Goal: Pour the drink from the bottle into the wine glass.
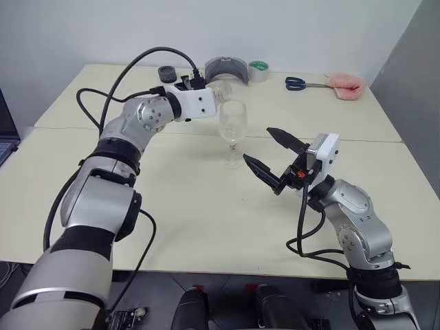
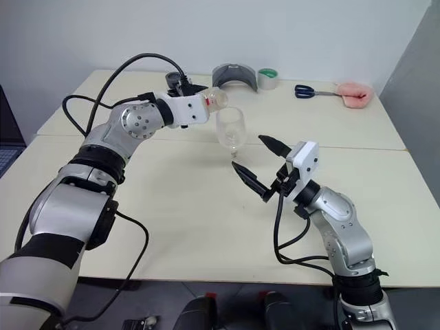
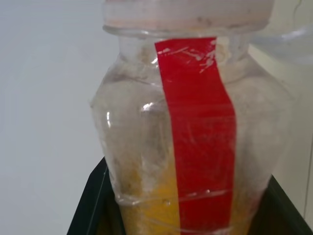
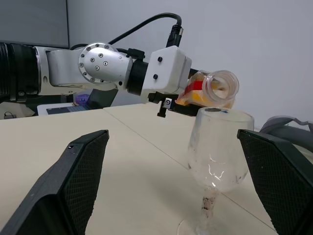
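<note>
My left gripper (image 2: 206, 103) is shut on the bottle (image 2: 217, 100), a small clear bottle with a red strip. It lies tipped almost level, with its mouth (image 4: 222, 85) just over the rim of the wine glass (image 1: 232, 124). The orange-yellow drink (image 4: 194, 98) rests low inside the bottle (image 3: 195, 147). In the left wrist view the black fingers (image 3: 90, 205) flank the bottle's base. The wine glass (image 4: 217, 147) stands upright on the cream table (image 1: 206, 220), and its bowl looks clear. To the right of the glass and nearer me, my right gripper (image 1: 258, 145) is open and holds nothing.
Along the table's far edge lie blue-handled scissors (image 1: 297, 83), a pink cloth (image 1: 346, 85), a roll of tape (image 1: 258, 71), a grey curved object (image 1: 226, 69) and a black round object (image 1: 167, 73). A laptop (image 1: 5, 130) sits at the far left.
</note>
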Robot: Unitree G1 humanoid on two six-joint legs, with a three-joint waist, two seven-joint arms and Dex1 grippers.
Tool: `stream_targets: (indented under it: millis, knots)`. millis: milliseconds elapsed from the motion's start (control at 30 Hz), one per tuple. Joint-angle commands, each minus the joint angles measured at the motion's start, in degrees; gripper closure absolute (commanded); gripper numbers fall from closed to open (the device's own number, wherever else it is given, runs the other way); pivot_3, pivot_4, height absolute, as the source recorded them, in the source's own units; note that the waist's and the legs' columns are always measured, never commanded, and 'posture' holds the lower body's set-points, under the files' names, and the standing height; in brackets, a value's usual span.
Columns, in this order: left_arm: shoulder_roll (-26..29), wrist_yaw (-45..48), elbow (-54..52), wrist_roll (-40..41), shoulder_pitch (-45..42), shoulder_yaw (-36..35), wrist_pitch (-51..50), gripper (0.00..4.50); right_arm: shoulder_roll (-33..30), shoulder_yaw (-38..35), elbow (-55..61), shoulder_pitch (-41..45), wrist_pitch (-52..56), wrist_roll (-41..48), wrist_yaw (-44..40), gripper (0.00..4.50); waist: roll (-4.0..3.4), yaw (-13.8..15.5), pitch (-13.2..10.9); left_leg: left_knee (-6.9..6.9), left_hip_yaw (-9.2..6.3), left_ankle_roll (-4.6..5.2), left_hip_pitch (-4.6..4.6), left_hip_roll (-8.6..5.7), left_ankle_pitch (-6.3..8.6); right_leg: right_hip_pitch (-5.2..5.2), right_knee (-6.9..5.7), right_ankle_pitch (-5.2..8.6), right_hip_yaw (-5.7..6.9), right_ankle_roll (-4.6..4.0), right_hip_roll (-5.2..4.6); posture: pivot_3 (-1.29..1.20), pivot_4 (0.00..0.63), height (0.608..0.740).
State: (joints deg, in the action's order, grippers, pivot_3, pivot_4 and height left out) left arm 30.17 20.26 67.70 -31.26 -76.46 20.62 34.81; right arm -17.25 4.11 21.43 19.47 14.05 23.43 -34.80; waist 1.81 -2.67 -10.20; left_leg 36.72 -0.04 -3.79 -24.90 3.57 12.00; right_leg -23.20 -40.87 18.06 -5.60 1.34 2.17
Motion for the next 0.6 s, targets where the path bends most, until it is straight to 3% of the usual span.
stream_targets:
  millis: [33, 600]
  knots:
    - [1.4, -3.5, -0.6, -1.8, -3.7, 0.9, 1.6, 2.73, 0.3, -0.3, 0.6, 0.5, -1.5, -0.3, 0.1, 0.00, 0.00, 0.0, 0.0, 0.00, 0.00, 0.00, 0.00, 0.00, 0.00, 0.00, 0.00, 0.00, 0.00, 0.00, 0.00, 0.00, 0.150, 0.740]
    - [2.1, -8.7, 1.5, -8.0, -6.9, 5.4, 2.9, 2.73, 1.4, -0.5, 0.0, 1.0, -2.1, -1.5, 0.7, 0.00, 0.00, 0.1, 0.0, 0.01, 0.02, -0.01, 0.01, 0.00, -0.01, 0.00, -0.01, 0.00, 0.00, 0.00, -0.01, 0.00, 0.150, 0.740]
